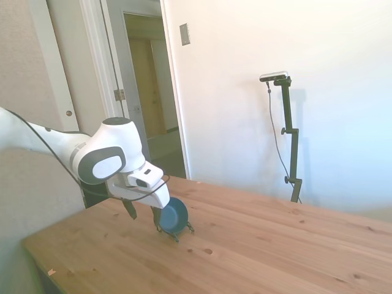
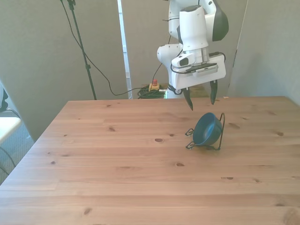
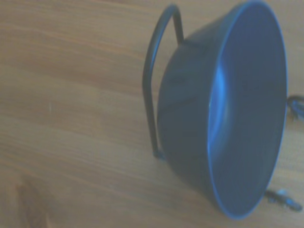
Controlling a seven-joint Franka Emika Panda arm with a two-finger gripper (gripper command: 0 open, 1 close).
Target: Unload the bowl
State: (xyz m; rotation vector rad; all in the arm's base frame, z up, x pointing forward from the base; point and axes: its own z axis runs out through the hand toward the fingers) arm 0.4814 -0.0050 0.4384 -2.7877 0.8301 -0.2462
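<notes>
The dark blue bowl (image 2: pixel 206 130) stands on its edge, leaning in a thin black wire stand (image 2: pixel 221 123) on the wooden table (image 2: pixel 117 164), toward the front view's right. My gripper (image 2: pixel 201 103) hangs open just above and slightly behind the bowl, with nothing between its fingers. From the side, the gripper (image 1: pixel 144 217) is close beside the bowl (image 1: pixel 174 215), one finger right at its rim. Close up in the wrist view, the bowl (image 3: pixel 237 109) fills the right half, with the stand's loop (image 3: pixel 151 85) behind it.
A doorway (image 1: pixel 153 92) opens behind the arm in the side view. Cables and a thin pole (image 2: pixel 82 51) stand beyond the table's far edge in the front view.
</notes>
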